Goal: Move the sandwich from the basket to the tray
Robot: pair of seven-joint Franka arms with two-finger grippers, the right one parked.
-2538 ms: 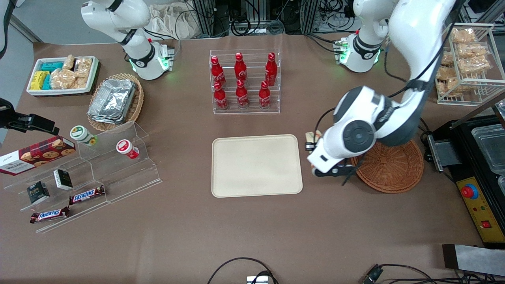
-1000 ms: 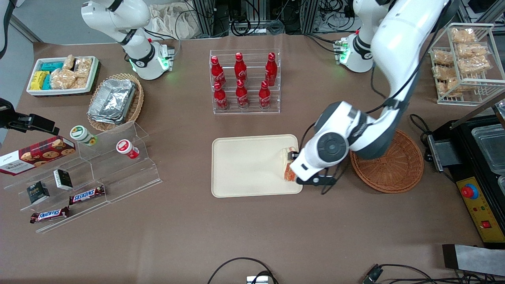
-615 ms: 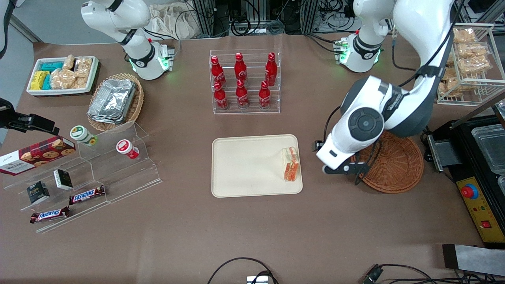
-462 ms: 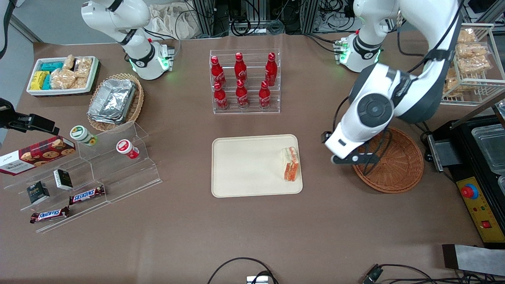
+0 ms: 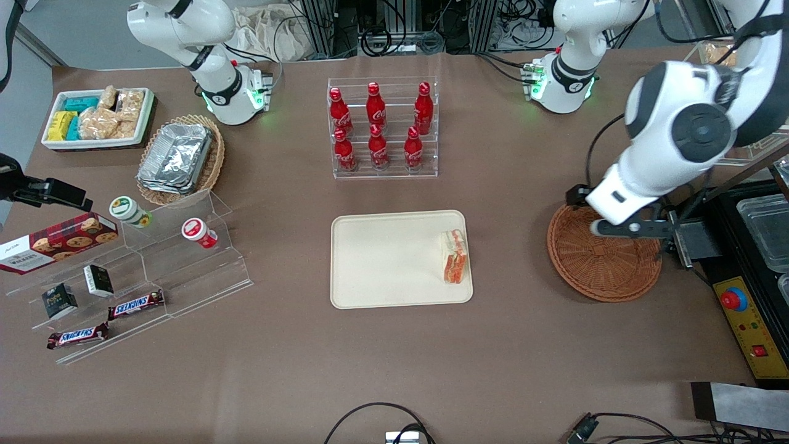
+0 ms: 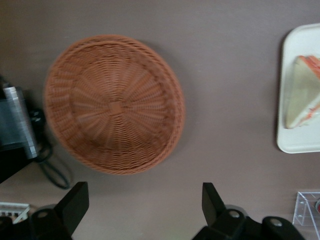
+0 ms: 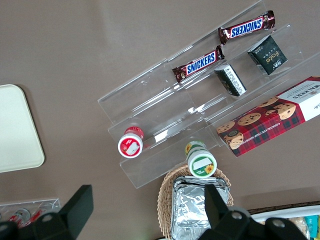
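The sandwich (image 5: 455,256) lies at the tray's (image 5: 394,259) edge nearest the basket (image 5: 601,265). The gripper (image 6: 142,210) hangs above the basket, fingers apart, holding nothing.

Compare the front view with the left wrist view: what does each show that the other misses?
Only the front view shows the whole clear rack of red cola bottles and the whole flat cream-beige tray. Only the left wrist view shows close up the black fingers of the left gripper spread open, above the table. Both show the round reddish-brown woven basket with nothing in it and the triangular white-bread sandwich on the tray.
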